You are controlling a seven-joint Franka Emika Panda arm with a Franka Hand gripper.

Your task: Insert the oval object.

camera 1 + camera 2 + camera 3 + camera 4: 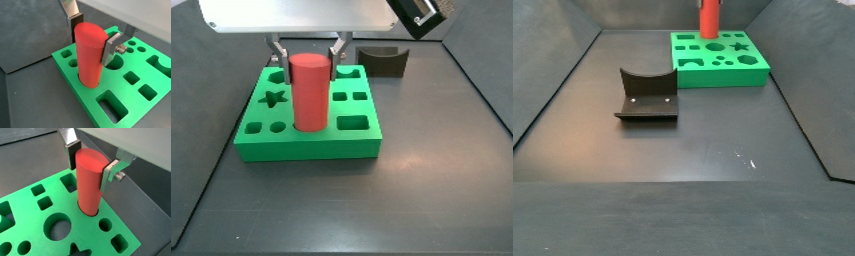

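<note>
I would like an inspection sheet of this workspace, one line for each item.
Surface: dark floor, bare in front, a few small light specks.
Job's things: the oval object, red, upright, its lower end in a hole of the green block.
Clutter: dark notched block apart from the green block; in a side view it is a fixture-like bracket.
Claw: claw at the post's upper part, silver fingers on both sides; both are in contact with it.
Cables: nothing seen.
Surroundings: dark walls around the floor.
</note>
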